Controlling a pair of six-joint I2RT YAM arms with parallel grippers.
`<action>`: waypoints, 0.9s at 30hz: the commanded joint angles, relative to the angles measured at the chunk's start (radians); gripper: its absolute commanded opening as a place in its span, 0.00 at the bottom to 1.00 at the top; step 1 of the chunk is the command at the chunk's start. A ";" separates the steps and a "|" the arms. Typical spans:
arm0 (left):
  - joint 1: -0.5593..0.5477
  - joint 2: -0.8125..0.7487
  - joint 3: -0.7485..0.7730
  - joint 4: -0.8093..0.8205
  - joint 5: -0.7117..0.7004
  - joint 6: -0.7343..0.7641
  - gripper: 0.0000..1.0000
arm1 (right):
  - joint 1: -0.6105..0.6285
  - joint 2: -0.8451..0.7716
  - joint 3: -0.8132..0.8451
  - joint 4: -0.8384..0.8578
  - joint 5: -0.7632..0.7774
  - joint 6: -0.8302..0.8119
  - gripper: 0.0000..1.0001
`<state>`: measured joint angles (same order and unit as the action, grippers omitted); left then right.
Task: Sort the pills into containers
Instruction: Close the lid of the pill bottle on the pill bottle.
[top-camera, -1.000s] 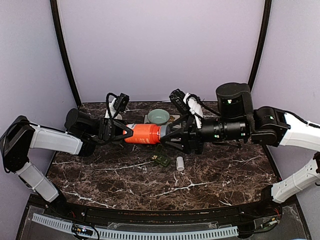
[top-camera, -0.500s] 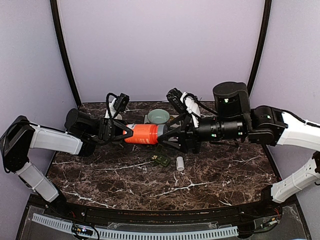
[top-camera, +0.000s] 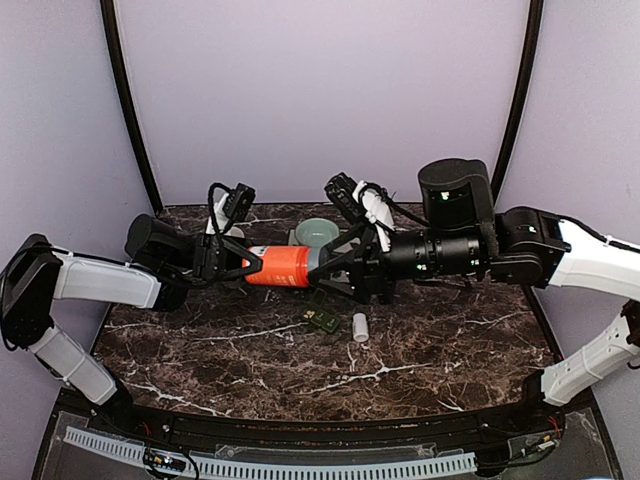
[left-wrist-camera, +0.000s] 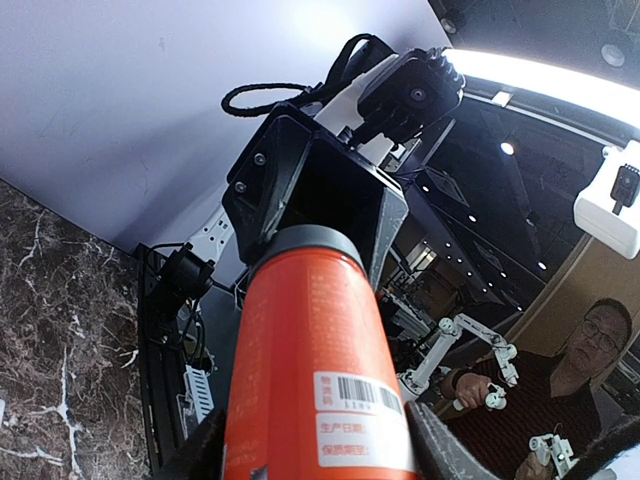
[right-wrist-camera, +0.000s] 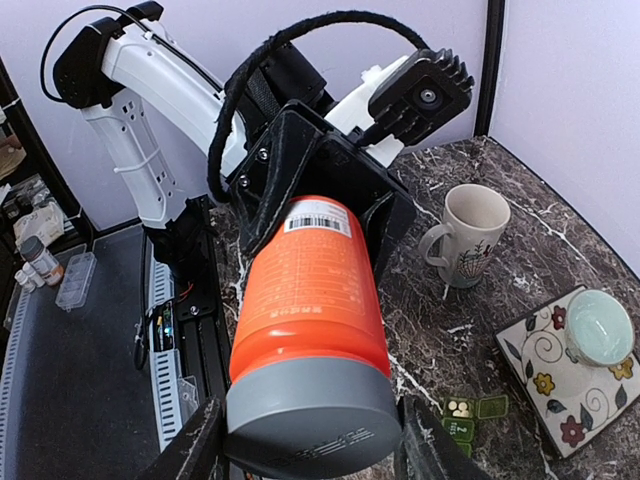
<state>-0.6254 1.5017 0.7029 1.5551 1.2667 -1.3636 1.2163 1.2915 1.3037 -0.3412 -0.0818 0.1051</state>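
The sorting is looking barely begun: the orange bottle (top-camera: 285, 268) is hanging level above the table (top-camera: 450, 345) with its cap on, while the dark green pill box (top-camera: 322, 320) is lying just in front of it and below, one lid open, with something pale showing in one compartment. The left gripper (top-camera: 258, 268) is clamping the bottle's base end at a middling spread, and the right gripper (top-camera: 325, 268) is gripping the cap end likewise — probably working it loose

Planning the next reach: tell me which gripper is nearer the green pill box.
Right. The right gripper, clamped on the cap end of the orange bottle, hangs just behind and above the pill box. The left gripper holds the bottle's base, farther to the left.
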 joint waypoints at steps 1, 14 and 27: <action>-0.016 -0.057 0.039 -0.027 0.010 0.062 0.00 | -0.005 0.032 0.042 0.030 0.004 -0.010 0.21; -0.042 -0.094 0.062 -0.146 -0.013 0.189 0.00 | -0.002 0.067 0.036 0.076 0.009 0.023 0.19; -0.081 -0.140 0.076 -0.234 -0.075 0.294 0.00 | 0.010 0.108 0.019 0.161 0.054 0.054 0.18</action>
<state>-0.6281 1.4105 0.7170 1.3430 1.2488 -1.1385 1.2190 1.3128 1.3312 -0.3374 -0.0750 0.1371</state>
